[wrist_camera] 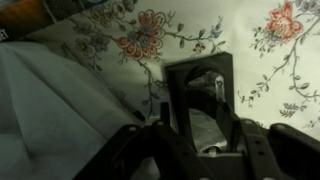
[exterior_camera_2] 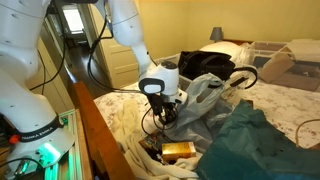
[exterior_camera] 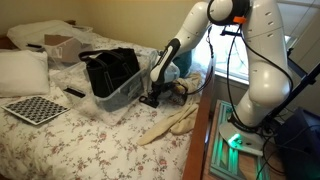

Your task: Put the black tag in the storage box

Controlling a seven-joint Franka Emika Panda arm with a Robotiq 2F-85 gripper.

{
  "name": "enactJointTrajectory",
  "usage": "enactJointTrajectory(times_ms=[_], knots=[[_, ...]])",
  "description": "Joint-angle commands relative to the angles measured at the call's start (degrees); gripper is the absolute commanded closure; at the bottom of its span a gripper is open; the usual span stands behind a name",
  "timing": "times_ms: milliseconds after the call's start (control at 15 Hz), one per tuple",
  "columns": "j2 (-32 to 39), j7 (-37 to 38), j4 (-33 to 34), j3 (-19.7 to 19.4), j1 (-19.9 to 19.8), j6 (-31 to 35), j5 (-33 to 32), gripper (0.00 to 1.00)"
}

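In an exterior view the white arm (exterior_camera: 250, 60) reaches down over the flowered bed (exterior_camera: 90, 140), and the gripper (exterior_camera: 152, 98) hangs low above the sheet, just beside the near end of the storage box (exterior_camera: 122, 97). A big black bag (exterior_camera: 110, 68) sits in the box. The black tag is too small and dark under the gripper to pick out here. A checkerboard (exterior_camera: 35, 108) lies near the pillow (exterior_camera: 20, 70), right beside the box

In an exterior view from the opposite side, the gripper (exterior_camera_2: 165, 112) points down close to the sheet, with the storage box (exterior_camera_2: 208, 100) just beyond it and a teal cloth (exterior_camera_2: 255, 140) nearby

In the wrist view the black tag (wrist_camera: 198, 68) lies squarely between the fingers (wrist_camera: 158, 142) of the gripper (wrist_camera: 200, 135), outside the box, with the flowered sheet around it. The jaws stand narrow, one at each side edge of the tag; whether they actually press on it I cannot tell
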Motion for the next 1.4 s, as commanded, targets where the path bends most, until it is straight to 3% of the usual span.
enactJointTrajectory(times_ms=[0,133,200,733,800,933,1133,1200,1267,1333], knots=[[0.9,2.1,0.9,-0.9,1.3,0.6,-2.0,0.17],[0.3,2.2,0.3,-1.1,2.0,0.5,-2.3,0.03],[-0.1,2.5,-0.1,-1.5,2.6,0.5,-2.6,0.01],[0.4,6.8,-0.8,-6.6,8.4,0.3,-7.0,0.00],[0.5,7.3,-0.7,-6.9,8.8,0.3,-7.3,0.25],[0.8,8.0,-0.6,-7.3,9.5,0.5,-7.7,0.32],[1.3,8.7,-0.4,-7.5,10.2,0.2,-8.3,0.54],[1.4,9.0,-0.4,-7.9,10.6,0.1,-8.6,0.46],[1.5,9.2,-0.4,-8.1,10.8,0.0,-8.7,0.19],[1.5,9.4,-0.4,-8.4,11.1,-0.1,-8.9,0.31]])
